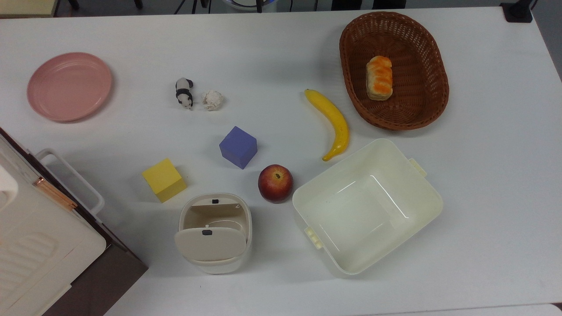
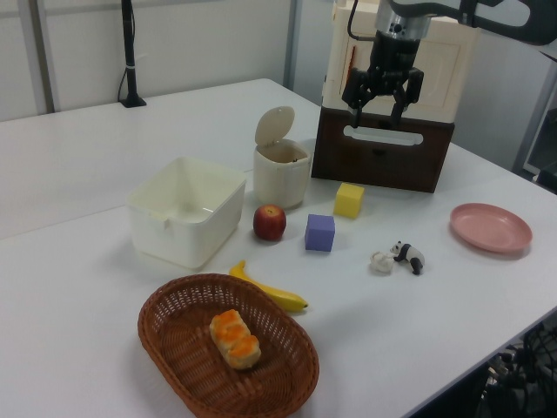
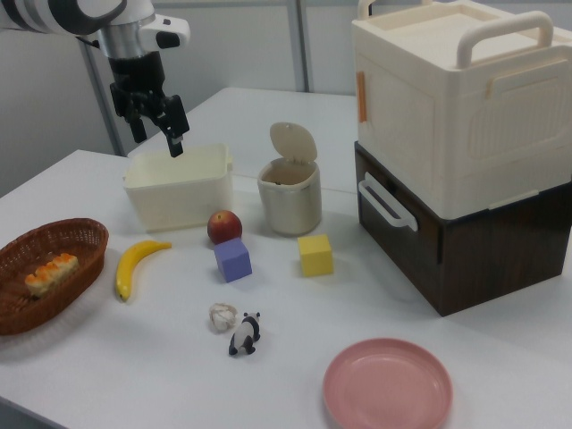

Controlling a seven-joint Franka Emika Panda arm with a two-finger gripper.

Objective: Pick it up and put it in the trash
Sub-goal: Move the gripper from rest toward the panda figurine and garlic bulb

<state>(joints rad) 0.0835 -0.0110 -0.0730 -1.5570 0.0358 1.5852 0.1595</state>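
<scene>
- The paper ball (image 1: pixel 213 100) sits on the white surface (image 1: pixel 281 52), just beside the panda figurine (image 1: pixel 184 92) — close, but I can't tell if they're touching. In the top view the panda is on its left.
- Handling guess: it's crumpled paper, so super light and squishy, not fragile at all. It'll give under pressure, so pinching across the middle should work from pretty much any angle. I'd close along the line that keeps the jaws off the panda, since it's right next door.
- Only real risk I see is nudging it away, or clipping the panda on the way down.
- The trash bin (image 1: pixel 215 232) has its flap lid tipped up, so the opening looks reachable. It's near the yellow cube (image 1: pixel 164 179) and the apple (image 1: pixel 275 183), well apart from the ball, with the purple cube (image 1: pixel 238 147) in between.
- The gripper (image 2: pixel 381 97) hangs high, jaws spread apart and holding nothing.
- Don't mix the bin up with the bigger cream tub (image 1: pixel 366 206).
</scene>
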